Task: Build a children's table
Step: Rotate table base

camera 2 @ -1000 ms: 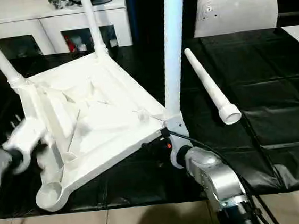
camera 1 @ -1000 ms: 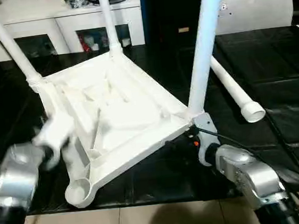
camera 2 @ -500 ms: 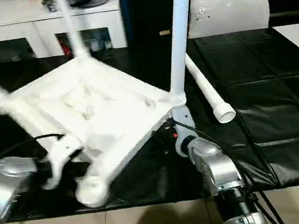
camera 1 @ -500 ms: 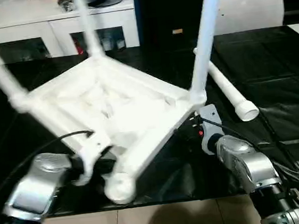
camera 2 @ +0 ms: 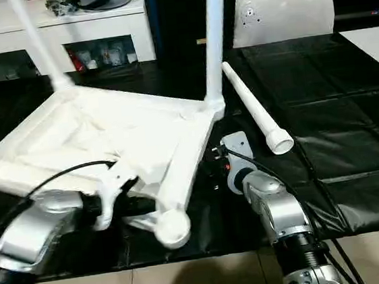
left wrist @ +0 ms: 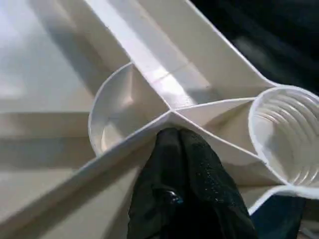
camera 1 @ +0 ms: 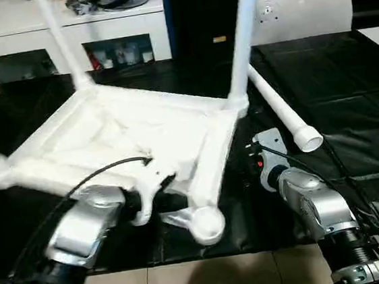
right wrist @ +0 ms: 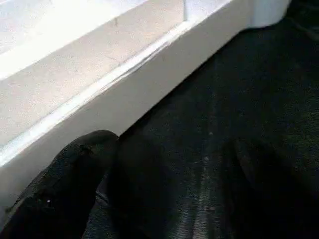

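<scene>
the white plastic rectangular tabletop [camera 1: 128,138] lies ribbed underside up near the front edge of the big black-covered work table [camera 1: 350,125], three long white tapered legs already standing in its corners. the empty round socket [camera 1: 207,225] sits just short of that front edge. the fourth white tapered leg [camera 1: 281,108] lies loose just right of the tabletop.

the left gripper [left wrist: 179,164] has its black fingers together, pinched on a rib beside the empty socket. the right gripper [right wrist: 149,184] sits low by the tabletop's right rim, fingers apart, holding nothing.

the piece looks light and stiff but smooth — likely to slide on the black cover. ribs and rim give the surest hold.

room is open to the right — the standing legs crowd overhead moves.
</scene>
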You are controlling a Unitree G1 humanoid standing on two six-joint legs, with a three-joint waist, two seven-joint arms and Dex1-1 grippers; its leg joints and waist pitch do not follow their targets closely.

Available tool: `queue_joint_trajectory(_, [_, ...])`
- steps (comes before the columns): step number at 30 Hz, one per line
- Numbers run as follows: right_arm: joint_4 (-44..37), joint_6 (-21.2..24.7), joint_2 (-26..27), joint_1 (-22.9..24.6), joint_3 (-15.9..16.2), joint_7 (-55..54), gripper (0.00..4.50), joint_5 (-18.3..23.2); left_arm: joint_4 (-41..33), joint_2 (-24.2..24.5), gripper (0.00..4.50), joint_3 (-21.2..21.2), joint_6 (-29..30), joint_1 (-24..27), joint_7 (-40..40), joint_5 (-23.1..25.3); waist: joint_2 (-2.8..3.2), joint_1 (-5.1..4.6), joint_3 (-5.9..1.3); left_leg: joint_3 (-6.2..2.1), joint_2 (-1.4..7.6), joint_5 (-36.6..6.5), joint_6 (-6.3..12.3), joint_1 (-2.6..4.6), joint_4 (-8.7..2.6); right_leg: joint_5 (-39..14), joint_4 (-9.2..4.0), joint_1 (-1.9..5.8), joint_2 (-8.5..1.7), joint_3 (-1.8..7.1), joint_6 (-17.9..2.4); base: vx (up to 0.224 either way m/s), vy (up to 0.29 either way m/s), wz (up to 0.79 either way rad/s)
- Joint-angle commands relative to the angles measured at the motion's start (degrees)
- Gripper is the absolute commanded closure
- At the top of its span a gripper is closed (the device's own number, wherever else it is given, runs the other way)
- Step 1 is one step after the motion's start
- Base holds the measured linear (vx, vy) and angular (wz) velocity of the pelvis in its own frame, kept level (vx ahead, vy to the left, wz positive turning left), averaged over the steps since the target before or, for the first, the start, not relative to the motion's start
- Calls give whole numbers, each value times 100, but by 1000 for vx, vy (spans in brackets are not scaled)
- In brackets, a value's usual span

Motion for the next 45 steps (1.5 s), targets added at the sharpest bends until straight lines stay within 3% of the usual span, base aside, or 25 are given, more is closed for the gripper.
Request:
queue_joint_trajectory(1, [-19, -74, 214, -161, 315, 141, 0, 128, 143, -268, 446, -156, -456, -295, 307, 82, -34, 54, -312, -179, 293, -1114, 322, -11, -398, -2257, -506, 319, -454, 388, -526, 0, 0, 0])
queue_joint_trajectory(2, [-12, -87, 221, -166, 307, 135, 0, 114, 266, -319, 446, -150, -563, -342, 442, 185, -43, 54, -308, -183, 288, -1158, 331, -11, -397, -2374, -526, 322, -450, 375, -457, 0, 0, 0])
queue_joint_trajectory(3, [-6, -82, 227, -178, 272, 120, 0, 106, 444, -434, 446, -71, -726, -414, 682, 286, -11, 52, -307, -188, 289, -1193, 319, -13, -397, -2462, -539, 327, -460, 368, -405, 0, 0, 0])
queue_joint_trajectory(7, [74, -246, 73, -280, 223, -90, 0, -151, 889, -680, 446, 181, -1293, -606, 1365, 524, -35, 48, -325, -191, 287, -1195, 310, -10, -385, -2454, -557, 311, -439, 347, -305, 0, 0, 0])
queue_joint_trajectory(10, [72, -297, -49, -488, 44, -85, 0, -138, 916, -724, 446, 359, -1595, -626, 1494, 481, -50, 80, -361, -199, 308, -971, 381, -46, -377, -2022, -476, 336, -457, 372, -437, 0, 0, 0])
queue_joint_trajectory(13, [311, -239, -173, -974, -245, -522, 0, -248, 433, -776, 428, 669, -1684, -411, 1209, 39, -46, 95, -401, -195, 336, -578, 443, -87, -346, -1511, -377, 347, -481, 389, -671, 0, 0, 0])
queue_joint_trajectory(15, [493, -142, -229, -1198, -353, -610, 0, -237, 215, -725, 414, 700, -1680, -285, 1154, -25, -33, 138, -395, -171, 338, -469, 501, -62, -337, -1286, -337, 326, -461, 399, -829, 0, 0, 0])
queue_joint_trajectory(19, [1416, -230, -471, -1912, -477, -848, 0, -329, -319, -468, 388, 786, -1800, 66, 1135, -81, -39, 195, -390, -148, 329, -518, 490, -41, -332, -1393, -339, 308, -451, 396, -843, 0, 0, 0])
queue_joint_trajectory(20, [1860, -333, -579, -2206, -538, -964, 0, -352, -584, -331, 379, 888, -1780, 201, 1115, -131, -69, 241, -417, -155, 348, -495, 442, -11, -327, -1330, -292, 300, -474, 401, -898, 0, 0, 0])
queue_joint_trajectory(21, [2056, -365, -622, -2326, -555, -1004, 0, -360, -720, -282, 351, 961, -1719, 259, 1105, -176, -74, 252, -382, -127, 316, -485, 482, -38, -326, -1335, -319, 301, -436, 398, -885, 0, 0, 0])
queue_joint_trajectory(22, [2341, -430, -683, -2497, -578, -1024, 0, -361, -930, -203, 351, 1068, -1620, 348, 1082, -243, -50, 277, -399, -135, 342, -508, 436, -9, -321, -1323, -288, 290, -467, 406, -927, 0, 0, 0])
queue_joint_trajectory(24, [2751, -545, -759, -2730, -614, -1031, 0, -350, -1231, -72, 339, 1199, -1473, 477, 1039, -312, -54, 313, -390, -137, 349, -583, 424, -7, -326, -1341, -273, 291, -454, 400, -947, 0, 0, 0])
queue_joint_trajectory(25, [3156, -639, -821, -2951, -653, -1005, 0, -358, -1521, 70, 326, 1280, -1288, 605, 969, -388, -84, 321, -373, -126, 346, -604, 441, -12, -337, -1365, -299, 288, -439, 402, -939, 0, 0, 0])
queue_joint_trajectory(26, [3331, -682, -844, -3046, -675, -994, 0, -365, -1642, 130, 305, 1309, -1211, 660, 940, -418, -69, 334, -366, -130, 351, -663, 411, -12, -340, -1381, -280, 285, -446, 404, -979, 0, 0, 0])
queue_joint_trajectory(27, [3719, -765, -908, -3259, -713, -980, 0, -388, -1961, 277, 305, 1365, -1006, 806, 863, -503, -131, 342, -374, -119, 354, -699, 386, 0, -335, -1403, -265, 283, -459, 412, -988, 0, 0, 0])
queue_joint_trajectory(28, [3814, -781, -925, -3308, -718, -981, 0, -396, -2035, 307, 305, 1375, -953, 839, 853, -532, -109, 352, -375, -135, 351, -685, 383, -18, -336, -1401, -234, 297, -469, 412, -1030, 0, 0, 0])
queue_joint_trajectory(30, [4363, -892, -1044, -3581, -725, -1035, 0, -464, -2457, 493, 291, 1394, -682, 1028, 786, -672, -140, 368, -340, -104, 337, -805, 359, -11, -329, -1627, -282, 262, -453, 414, -1003, 0, 0, 0])
queue_joint_trajectory(32, [4666, -951, -1110, -3684, -718, -1077, 0, -519, -2611, 558, 277, 1395, -602, 1101, 820, -731, -122, 387, -336, -113, 342, -839, 306, -16, -320, -1684, -260, 261, -452, 415, -984, 0, 0, 0])
queue_joint_trajectory(34, [4995, -1030, -1194, -3763, -703, -1154, 0, -582, -2781, 590, 261, 1425, -495, 1168, 892, -797, -145, 391, -304, -123, 352, -973, 247, -20, -334, -1765, -266, 252, -446, 419, -979, 0, 0, 0])
queue_joint_trajectory(35, [5125, -1069, -1248, -3768, -705, -1217, 0, -606, -2873, 617, 256, 1432, -407, 1194, 906, -823, -197, 390, -253, -120, 350, -1114, 207, -29, -343, -1897, -286, 239, -453, 426, -941, 0, 0, 0])
queue_joint_trajectory(36, [5133, -1072, -1252, -3768, -706, -1221, 0, -608, -2880, 620, 248, 1432, -400, 1197, 906, -826, -179, 404, -256, -123, 346, -1169, 181, -17, -339, -1953, -286, 239, -456, 430, -931, 0, 0, 0])
queue_joint_trajectory(39, [5397, -1127, -1367, -3746, -730, -1346, 0, -654, -3081, 710, 222, 1432, -229, 1303, 966, -799, -202, 391, -207, -131, 332, -1310, 170, -34, -351, -2096, -298, 236, -446, 429, -866, 0, 0, 0])
queue_joint_trajectory(45, [5558, -1133, -1459, -3724, -711, -1394, 0, -692, -3196, 784, 185, 1421, -170, 1406, 1052, -713, -215, 365, -195, -136, 324, -1275, 207, -39, -344, -2055, -300, 231, -437, 425, -858, 0, 0, 0])
